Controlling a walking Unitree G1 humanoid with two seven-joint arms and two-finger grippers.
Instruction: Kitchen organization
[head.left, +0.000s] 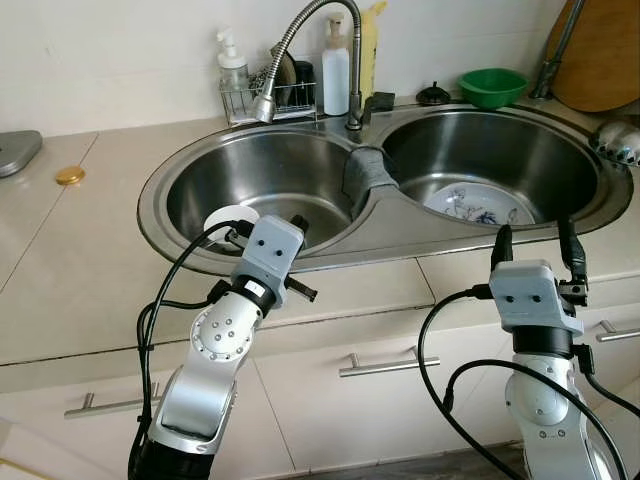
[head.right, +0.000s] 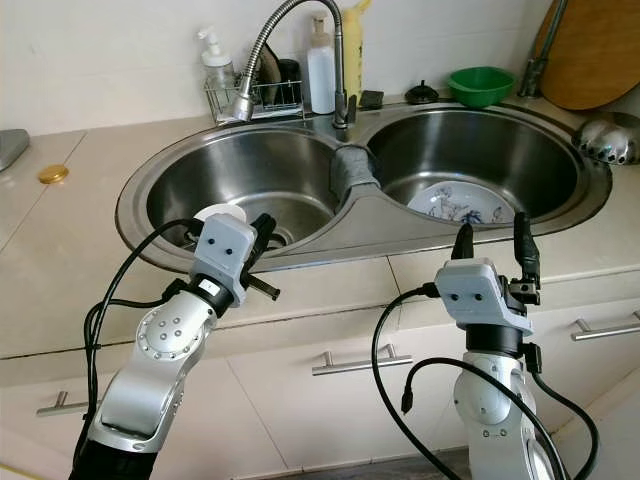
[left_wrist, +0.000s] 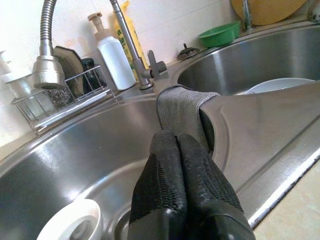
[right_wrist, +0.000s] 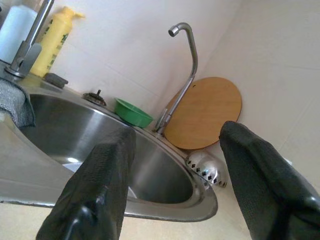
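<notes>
Nearest to us, both arms are up at the counter edge and nothing is in either grasp. The left gripper (head.left: 297, 225) hangs over the front rim of the left basin, its 2 black fingers (left_wrist: 182, 175) pressed flat together. The right gripper (head.left: 535, 245) sits at the front lip of the right basin, fingers (right_wrist: 257, 170) spread wide with only air between them.

So by my read the tidying has barely begun: everything is lying where it was left. In the left basin, a small white cup (head.left: 231, 219) sits near the drain, just off the left gripper at about 9 o'clock. In the right basin, a blue-patterned plate (head.left: 478, 205) lies on the floor of the sink (head.left: 395, 235), at roughly 11 o'clock from the right gripper. Both look like the likely first pickups.

Between the basins, a grey cloth (head.left: 368, 175) is draped over the divider, at 1 o'clock from the left gripper.

Farther back, the tap (head.left: 310, 50) arches over the left basin with its spray head hanging low, which could crowd a lift from that side. Behind it stand a wire rack (head.left: 268, 100), a white bottle (head.left: 336, 75) and a yellow bottle (head.left: 370, 45). At 12 o'clock from the right gripper is a green bowl (head.left: 492, 87), then a wooden board (head.left: 605, 55) against the wall and a metal strainer (head.left: 618, 142) at the rim. Far left, a gold lid (head.left: 70, 175) rests on the counter (head.left: 90, 250).
</notes>
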